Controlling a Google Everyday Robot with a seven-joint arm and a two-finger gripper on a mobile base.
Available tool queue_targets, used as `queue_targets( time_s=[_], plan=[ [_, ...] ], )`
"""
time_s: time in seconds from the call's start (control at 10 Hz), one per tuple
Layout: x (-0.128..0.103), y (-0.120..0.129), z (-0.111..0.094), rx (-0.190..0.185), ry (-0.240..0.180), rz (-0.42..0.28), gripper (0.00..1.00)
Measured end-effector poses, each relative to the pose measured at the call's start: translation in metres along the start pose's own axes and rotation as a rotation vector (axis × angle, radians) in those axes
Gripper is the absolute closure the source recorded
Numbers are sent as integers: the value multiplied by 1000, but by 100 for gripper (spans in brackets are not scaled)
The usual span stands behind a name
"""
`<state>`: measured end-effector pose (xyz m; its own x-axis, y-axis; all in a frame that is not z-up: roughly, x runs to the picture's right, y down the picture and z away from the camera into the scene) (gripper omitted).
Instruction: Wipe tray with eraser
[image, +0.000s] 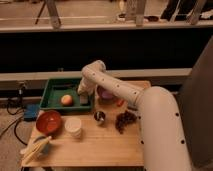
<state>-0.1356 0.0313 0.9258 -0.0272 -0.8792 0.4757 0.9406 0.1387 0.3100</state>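
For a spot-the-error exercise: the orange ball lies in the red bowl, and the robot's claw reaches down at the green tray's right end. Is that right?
The camera view shows the orange ball lying in the green tray, not the red bowl; the claw does reach down at the tray's right end.

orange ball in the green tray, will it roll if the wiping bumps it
Probably rolls: the orange ball looks round and lies loose on the tray floor. The raised rim should keep it inside. The claw is low at the tray's right end, right of the ball, so a leftward sweep could nudge it.
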Motion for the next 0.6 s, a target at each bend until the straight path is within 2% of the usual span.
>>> queue_targets(
  time_s=[0.4, 0.6],
  plan=[
    [-17, -12, -7, 24, -16, -29, 98],
    [-17, -38, -3, 58, -21, -72, 98]
  ],
)
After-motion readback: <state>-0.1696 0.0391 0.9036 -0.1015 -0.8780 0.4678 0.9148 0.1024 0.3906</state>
